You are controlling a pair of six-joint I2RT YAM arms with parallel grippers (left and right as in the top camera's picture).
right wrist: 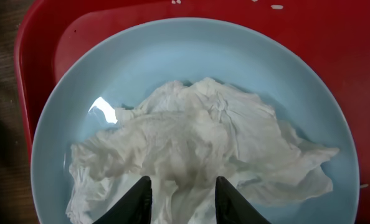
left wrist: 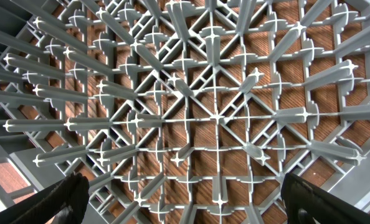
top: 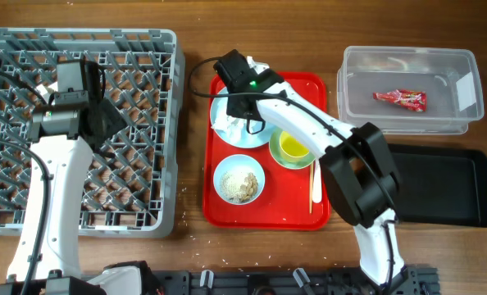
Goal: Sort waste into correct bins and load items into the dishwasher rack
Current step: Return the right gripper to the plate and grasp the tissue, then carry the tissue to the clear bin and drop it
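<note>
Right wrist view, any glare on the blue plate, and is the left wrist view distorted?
Right wrist view: one small bright glint on the plate, beside the tissue. Left wrist view: sharp, but the rack has pegs splaying outward toward the edges.

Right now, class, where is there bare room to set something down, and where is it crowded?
Free: the black tray, empty; the bare wood strip between dishwasher rack and red tray; the clear tub, left of the red wrapper. Crowded: the red tray, packed with plate, white bowl, green bowl, chopsticks and the right arm above.

White arms [top: 51,188], black joints, cables.
</note>
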